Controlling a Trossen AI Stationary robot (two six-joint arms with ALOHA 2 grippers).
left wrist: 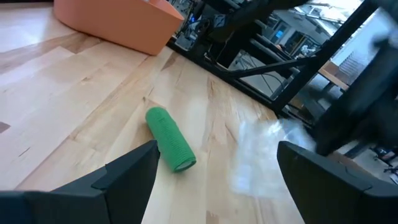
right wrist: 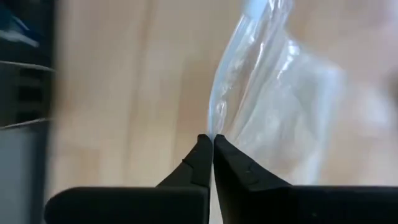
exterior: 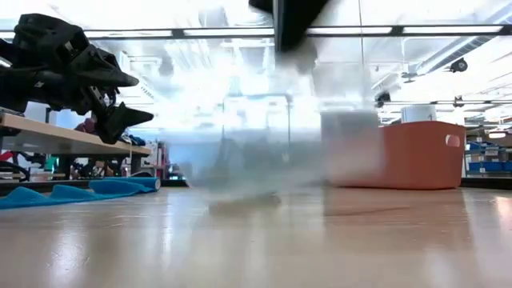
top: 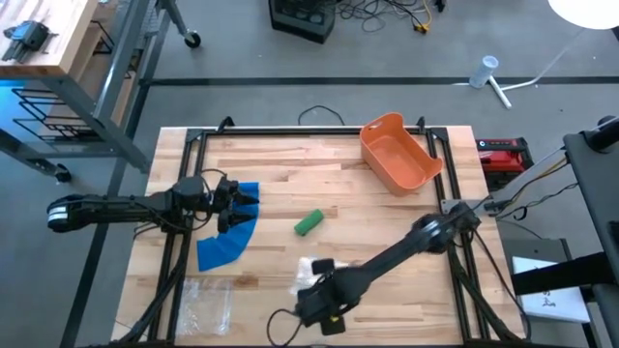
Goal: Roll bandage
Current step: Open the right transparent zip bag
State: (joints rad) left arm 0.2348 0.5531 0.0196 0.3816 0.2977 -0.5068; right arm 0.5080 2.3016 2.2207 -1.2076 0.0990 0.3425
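orange bin (top: 397, 155); blue cloth (top: 230, 240)

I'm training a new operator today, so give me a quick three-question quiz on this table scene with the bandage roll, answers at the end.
1. True or false: the right gripper has its fingers shut on a clear plastic bag.
2. Multiple choice: the green bandage roll lies
A. inside the orange bin
B. on the bare wooden table, between the two grippers
C. on the blue cloth
3. Fill in: the left gripper is above the ____ cloth with its fingers ____.

Key
1. True: in the right wrist view the fingertips meet on the bag's edge.
2. B
3. blue; open
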